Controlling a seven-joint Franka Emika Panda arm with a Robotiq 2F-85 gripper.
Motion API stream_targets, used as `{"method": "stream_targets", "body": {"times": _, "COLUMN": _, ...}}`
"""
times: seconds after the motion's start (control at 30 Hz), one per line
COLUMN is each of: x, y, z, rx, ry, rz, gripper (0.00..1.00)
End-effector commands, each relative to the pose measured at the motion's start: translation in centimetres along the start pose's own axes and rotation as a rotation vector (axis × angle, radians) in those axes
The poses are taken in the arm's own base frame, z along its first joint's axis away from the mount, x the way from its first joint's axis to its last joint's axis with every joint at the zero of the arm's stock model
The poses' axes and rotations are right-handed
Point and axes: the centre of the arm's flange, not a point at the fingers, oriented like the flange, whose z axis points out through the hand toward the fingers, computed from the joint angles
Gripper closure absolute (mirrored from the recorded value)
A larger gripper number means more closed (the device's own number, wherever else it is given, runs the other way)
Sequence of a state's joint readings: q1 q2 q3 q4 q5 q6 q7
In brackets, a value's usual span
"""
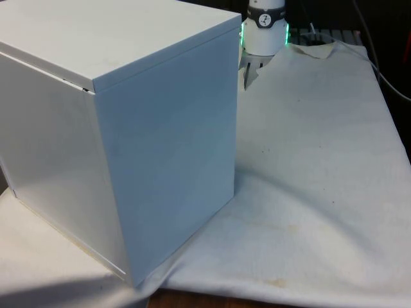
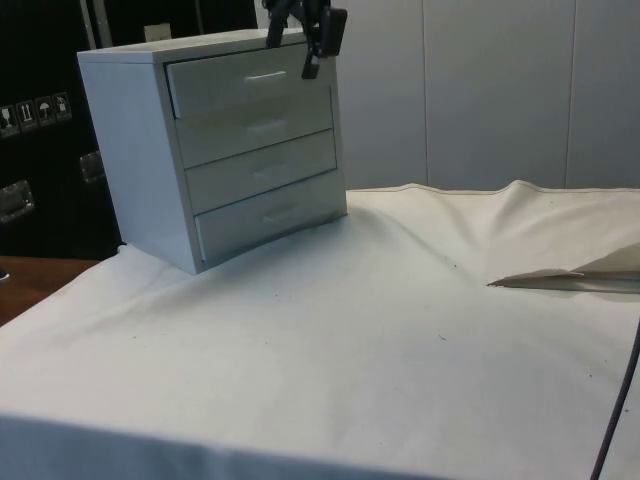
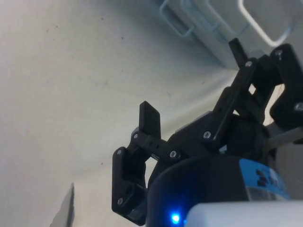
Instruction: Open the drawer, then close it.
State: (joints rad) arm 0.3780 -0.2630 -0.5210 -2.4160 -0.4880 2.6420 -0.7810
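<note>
A white chest of drawers stands on the cloth with four drawers facing the side camera. Its top drawer seems to stand out slightly past the ones below, and its pale handle is free. My black gripper hovers at the chest's top front edge, near that drawer's far end. It is open, with nothing between the fingers. In the wrist view my gripper has the drawer handles just beyond it. From the front, the chest turns its plain back and side.
The white cloth covers the table and lies in a raised fold at the side view's right. A dark cable hangs at that edge. The robot's base stands behind the chest. Bare wood shows beside the chest.
</note>
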Motion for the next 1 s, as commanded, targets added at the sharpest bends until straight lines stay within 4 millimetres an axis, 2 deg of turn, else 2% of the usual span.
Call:
{"method": "stream_targets", "body": {"times": 0.0, "x": -0.4, "y": 0.2, "z": 0.0, "rx": -0.027, "ry": 0.0, "rz": -0.008, "gripper": 0.0}}
{"method": "stream_targets", "body": {"times": 0.07, "x": -0.3, "y": 0.0, "z": 0.1, "rx": -0.008, "ry": 0.0, "rz": -0.005, "gripper": 0.0}}
{"method": "stream_targets", "body": {"times": 0.23, "x": -1.8, "y": 0.4, "z": 1.2, "rx": -0.043, "ry": 0.005, "rz": -0.02, "gripper": 0.0}}
{"method": "stream_targets", "body": {"times": 0.53, "x": -3.1, "y": 1.2, "z": 2.6, "rx": -0.067, "ry": 0.012, "rz": -0.032, "gripper": 0.0}}
{"method": "stream_targets", "body": {"times": 0.97, "x": -3.1, "y": 2.6, "z": 4.0, "rx": -0.088, "ry": -0.012, "rz": -0.035, "gripper": 0.0}}
